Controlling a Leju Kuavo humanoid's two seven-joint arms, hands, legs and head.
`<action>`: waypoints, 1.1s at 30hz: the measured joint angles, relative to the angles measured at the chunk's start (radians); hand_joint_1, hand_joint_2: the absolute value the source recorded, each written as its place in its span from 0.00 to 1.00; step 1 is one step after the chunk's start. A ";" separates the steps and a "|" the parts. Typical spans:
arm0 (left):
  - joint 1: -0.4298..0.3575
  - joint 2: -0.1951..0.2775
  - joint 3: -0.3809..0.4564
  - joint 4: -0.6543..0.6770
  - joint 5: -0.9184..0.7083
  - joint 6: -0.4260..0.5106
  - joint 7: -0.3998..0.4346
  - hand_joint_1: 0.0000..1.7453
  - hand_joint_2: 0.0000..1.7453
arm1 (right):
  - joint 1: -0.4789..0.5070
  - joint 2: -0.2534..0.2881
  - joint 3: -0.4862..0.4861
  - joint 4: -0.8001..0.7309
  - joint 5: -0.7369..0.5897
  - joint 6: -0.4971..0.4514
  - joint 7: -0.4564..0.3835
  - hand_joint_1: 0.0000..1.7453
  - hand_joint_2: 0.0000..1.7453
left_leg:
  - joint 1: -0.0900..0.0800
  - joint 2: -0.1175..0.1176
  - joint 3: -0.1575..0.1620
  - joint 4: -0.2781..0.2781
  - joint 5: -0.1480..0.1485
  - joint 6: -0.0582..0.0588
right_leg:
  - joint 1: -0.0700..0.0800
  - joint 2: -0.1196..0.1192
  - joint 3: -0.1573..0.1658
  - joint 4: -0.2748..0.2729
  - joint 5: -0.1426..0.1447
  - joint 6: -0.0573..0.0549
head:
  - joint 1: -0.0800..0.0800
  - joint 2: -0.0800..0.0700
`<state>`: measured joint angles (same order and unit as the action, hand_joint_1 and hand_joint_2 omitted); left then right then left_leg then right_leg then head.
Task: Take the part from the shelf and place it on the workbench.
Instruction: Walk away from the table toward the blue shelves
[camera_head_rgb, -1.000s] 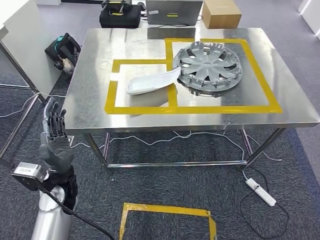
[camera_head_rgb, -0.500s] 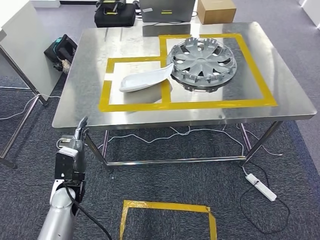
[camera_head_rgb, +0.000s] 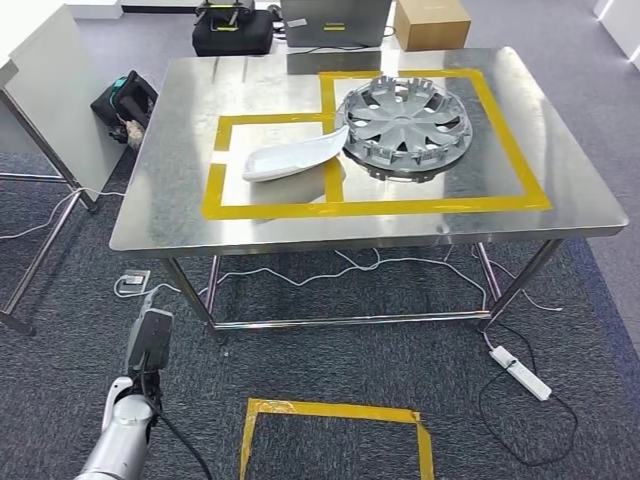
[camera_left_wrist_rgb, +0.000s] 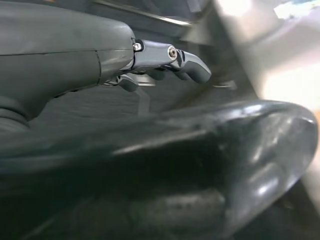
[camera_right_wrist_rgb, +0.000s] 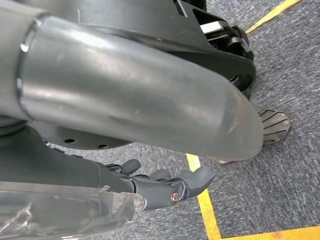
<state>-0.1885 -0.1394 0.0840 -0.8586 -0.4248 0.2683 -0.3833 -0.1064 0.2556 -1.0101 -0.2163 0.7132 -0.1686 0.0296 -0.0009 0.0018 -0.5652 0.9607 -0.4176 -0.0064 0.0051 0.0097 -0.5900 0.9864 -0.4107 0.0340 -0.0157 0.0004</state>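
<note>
White trim part (camera_head_rgb: 294, 157) and hubcap (camera_head_rgb: 405, 121) are laid in taped workbench (camera_head_rgb: 173, 215) zones; left hand (camera_left_wrist_rgb: 166, 62) and right hand (camera_right_wrist_rgb: 166, 187) are hung empty, fingers apart.

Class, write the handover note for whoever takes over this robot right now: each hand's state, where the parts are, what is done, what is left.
Left hand: lowered beside the body, holds nothing, fingers apart.
Right hand: hanging over the carpet near yellow floor tape, holds nothing.
White part: lying on the steel workbench, inside the smaller taped box, one end over the tape toward the hubcap.
Silver hubcap: lying in the larger taped box.
Done: both parts rest on the workbench.
Left: judging by this, probably nothing to place; check the shelf for further parts.
</note>
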 joint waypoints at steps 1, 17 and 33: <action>-0.009 0.010 0.021 0.061 -0.013 0.017 0.008 0.00 0.00 | 0.000 0.000 0.000 0.000 0.003 0.000 0.001 0.00 0.00 | 0.000 0.000 0.000 0.000 0.001 0.000 | 0.000 0.000 -0.001 0.000 0.001 0.000 | 0.000 0.000; 0.038 0.084 0.150 0.545 -0.112 -0.071 0.399 0.00 0.00 | -0.032 -0.001 0.010 0.000 0.032 0.006 0.036 0.00 0.00 | 0.000 0.000 -0.005 0.000 0.003 0.001 | 0.000 -0.001 -0.005 0.000 0.003 0.000 | 0.000 0.000; 0.117 0.070 0.179 0.623 -0.134 -0.089 0.516 0.00 0.00 | -0.032 -0.002 0.026 0.000 0.038 0.007 0.039 0.00 0.00 | 0.000 0.000 -0.007 0.000 0.005 0.001 | 0.000 -0.001 -0.006 0.000 0.005 -0.001 | 0.000 0.000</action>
<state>-0.0712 -0.0691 0.2626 -0.2359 -0.5584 0.1796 0.1331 -0.1388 0.2537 -0.9846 -0.2161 0.7513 -0.1613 0.0687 -0.0012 0.0016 -0.5721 0.9610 -0.4125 -0.0058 0.0049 0.0082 -0.5962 0.9864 -0.4060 0.0335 -0.0159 0.0004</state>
